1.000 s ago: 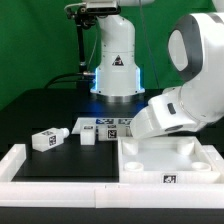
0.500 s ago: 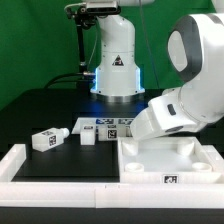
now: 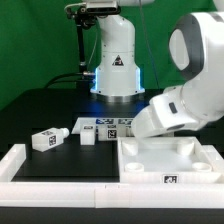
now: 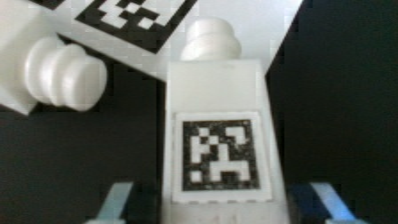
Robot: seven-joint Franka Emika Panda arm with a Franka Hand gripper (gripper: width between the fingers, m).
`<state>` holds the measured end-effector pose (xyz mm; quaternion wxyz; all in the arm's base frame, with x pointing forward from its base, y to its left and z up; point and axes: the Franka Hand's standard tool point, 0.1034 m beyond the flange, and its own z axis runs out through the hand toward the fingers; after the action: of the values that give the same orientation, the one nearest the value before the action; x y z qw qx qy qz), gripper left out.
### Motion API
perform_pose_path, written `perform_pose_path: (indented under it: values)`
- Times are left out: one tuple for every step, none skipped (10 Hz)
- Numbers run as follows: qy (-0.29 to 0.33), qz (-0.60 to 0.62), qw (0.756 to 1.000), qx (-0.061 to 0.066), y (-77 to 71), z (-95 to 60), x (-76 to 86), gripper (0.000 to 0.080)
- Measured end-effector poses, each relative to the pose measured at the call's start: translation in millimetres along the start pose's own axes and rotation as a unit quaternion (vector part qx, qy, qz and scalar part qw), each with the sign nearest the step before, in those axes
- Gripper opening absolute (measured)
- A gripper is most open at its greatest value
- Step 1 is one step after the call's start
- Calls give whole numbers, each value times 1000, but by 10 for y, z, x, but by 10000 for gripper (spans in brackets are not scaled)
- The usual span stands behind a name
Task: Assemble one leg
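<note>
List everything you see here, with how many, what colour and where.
legs: at least three, white with black-and-white tags; two on the table at the exterior view's left, one close up in the wrist view
panel: one, white, front of the table, exterior view's right
marker board: one, white, mid-table
rail: one, white, along the table's front
table: one, black
arm: one, white, exterior view's right
gripper: one, closed on that leg

Blurred, the leg [image 4: 222, 140] and the pincer [image 4: 217, 208] are both cut off by the frame edge.
</note>
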<state>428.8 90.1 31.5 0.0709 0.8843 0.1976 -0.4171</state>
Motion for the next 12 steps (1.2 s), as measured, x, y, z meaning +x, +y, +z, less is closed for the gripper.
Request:
perform_pose_path:
  values:
    - [5,1,1000,2,-3,-217,-74,285]
    - [21,-3,1000,6,25,-373,-119,285]
    - [9,-2,1000,11,52,-543,-239,285]
    - [10,2,1000,12,87,-713,-246,285]
    - [61,5,998,10,121,-800,-105,285]
    - [99,6,995,5,134,-810,-111,285]
    - [116,6,993,2,130,-797,-141,285]
    - [143,6,990,1,144,-850,-114,285]
    - [157,0,987,18,209,-1084,-143,286]
    - [207,-23,977,49,404,-1433,-106,286]
    - [253,-24,964,75,627,-1597,-76,286]
    - [276,-14,958,72,711,-1591,-106,286]
